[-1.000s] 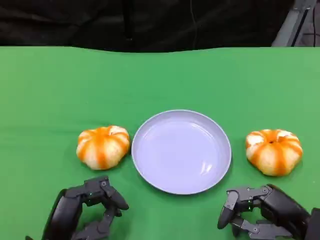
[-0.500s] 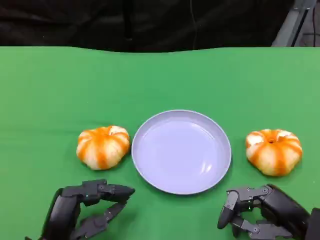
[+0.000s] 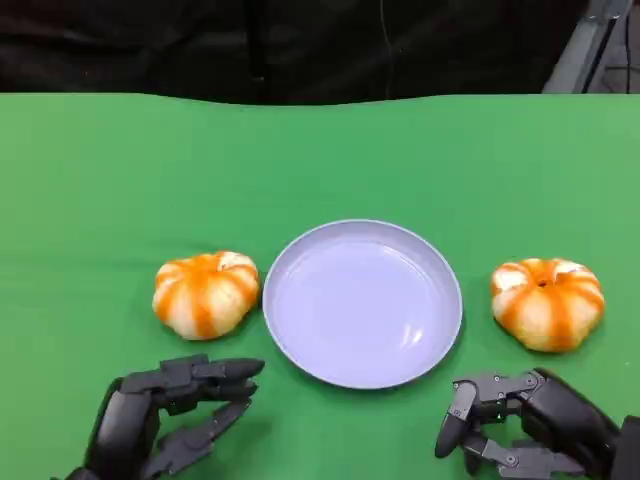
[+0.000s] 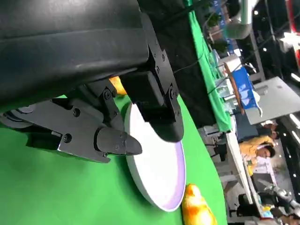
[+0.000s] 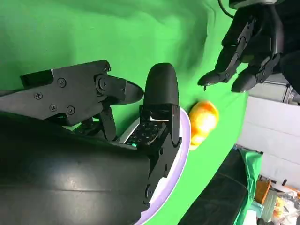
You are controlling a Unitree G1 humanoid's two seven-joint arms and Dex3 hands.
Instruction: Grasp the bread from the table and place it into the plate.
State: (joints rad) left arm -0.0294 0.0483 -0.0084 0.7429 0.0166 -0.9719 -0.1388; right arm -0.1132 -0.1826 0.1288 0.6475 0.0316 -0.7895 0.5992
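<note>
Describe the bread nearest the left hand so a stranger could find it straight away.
On the green table, find the round pale lavender plate in the middle. The orange-and-white striped pumpkin-shaped bread lies just beside the plate's rim on the robot's left; its twin sits apart on the plate's opposite side.

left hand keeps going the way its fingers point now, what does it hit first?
Likely the plate: the left hand's fingers point toward its near rim, passing below the left bread. Height is unclear, so they might pass over the rim.
</note>
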